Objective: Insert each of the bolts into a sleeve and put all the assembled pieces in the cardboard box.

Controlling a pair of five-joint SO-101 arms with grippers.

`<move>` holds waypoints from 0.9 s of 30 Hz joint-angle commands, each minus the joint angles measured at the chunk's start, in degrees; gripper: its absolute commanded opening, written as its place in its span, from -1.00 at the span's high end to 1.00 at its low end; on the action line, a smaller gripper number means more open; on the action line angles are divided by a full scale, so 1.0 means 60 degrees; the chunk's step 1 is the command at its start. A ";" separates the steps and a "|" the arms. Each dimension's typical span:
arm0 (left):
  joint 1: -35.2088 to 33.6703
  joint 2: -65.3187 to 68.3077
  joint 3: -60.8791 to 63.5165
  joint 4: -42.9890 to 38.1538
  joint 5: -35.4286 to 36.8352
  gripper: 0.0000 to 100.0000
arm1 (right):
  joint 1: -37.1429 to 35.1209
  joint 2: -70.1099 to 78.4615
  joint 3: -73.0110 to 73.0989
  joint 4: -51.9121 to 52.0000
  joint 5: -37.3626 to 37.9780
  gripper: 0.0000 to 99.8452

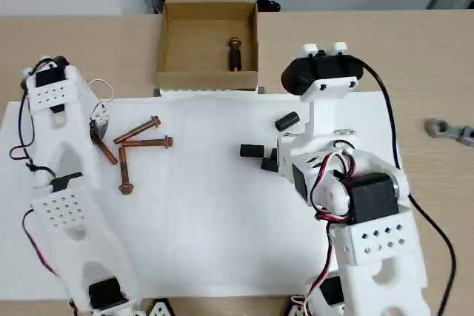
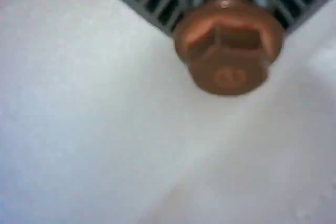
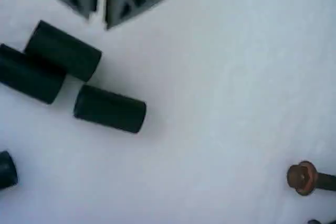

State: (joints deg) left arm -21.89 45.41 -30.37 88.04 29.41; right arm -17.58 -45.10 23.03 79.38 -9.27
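Covering wooden table (image 1: 429, 49), white sheet (image 1: 222, 220); left tool (image 1: 97, 129) clamps bolt (image 2: 228, 51); right tool (image 3: 102, 3) fingers together.

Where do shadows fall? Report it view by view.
High view: even light; inside the brown cardboard box, walls look darker than floor. Left wrist view: soft shadow under the copper-coloured hex-head bolt. Right wrist view: faint shadows beside the black cylindrical sleeves on the white sheet.

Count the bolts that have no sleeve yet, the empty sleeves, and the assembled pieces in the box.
Bolts without a sleeve: 4
Empty sleeves: 4
Assembled pieces in the cardboard box: 1
Total: 9
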 commanded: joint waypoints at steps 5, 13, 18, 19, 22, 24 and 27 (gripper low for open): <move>0.0059 0.0484 -0.0535 0.0117 -0.0293 0.99 | 0.0051 -0.0081 -0.0029 0.0095 -0.0645 0.99; 0.0088 0.0484 -0.2996 0.1861 -0.0806 0.99 | 0.0095 0.1941 -0.0410 0.0374 -0.0952 0.99; 0.0117 0.0425 -0.3949 0.2081 -0.1070 0.99 | 0.0110 0.4095 -0.2476 0.0696 -0.1714 0.99; 0.0117 0.0264 -0.3919 0.2081 -0.1172 0.99 | 0.0110 0.4564 -0.2945 0.0813 -0.1919 0.99; 0.0117 -0.0586 -0.3348 0.2066 -0.1451 0.99 | 0.0110 0.6044 -0.4308 0.1253 -0.2681 0.99; 0.0132 -0.1333 -0.2952 0.2051 -0.1597 0.99 | 0.0110 0.6996 -0.5143 0.1604 -0.3179 0.99; 0.0337 -0.2549 -0.2381 0.2051 -0.2051 0.99 | 0.0110 0.8212 -0.6374 0.2059 -0.3619 0.99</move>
State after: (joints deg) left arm -21.36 40.48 -45.93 98.86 19.30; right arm -17.58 -0.70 -7.03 89.67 -28.44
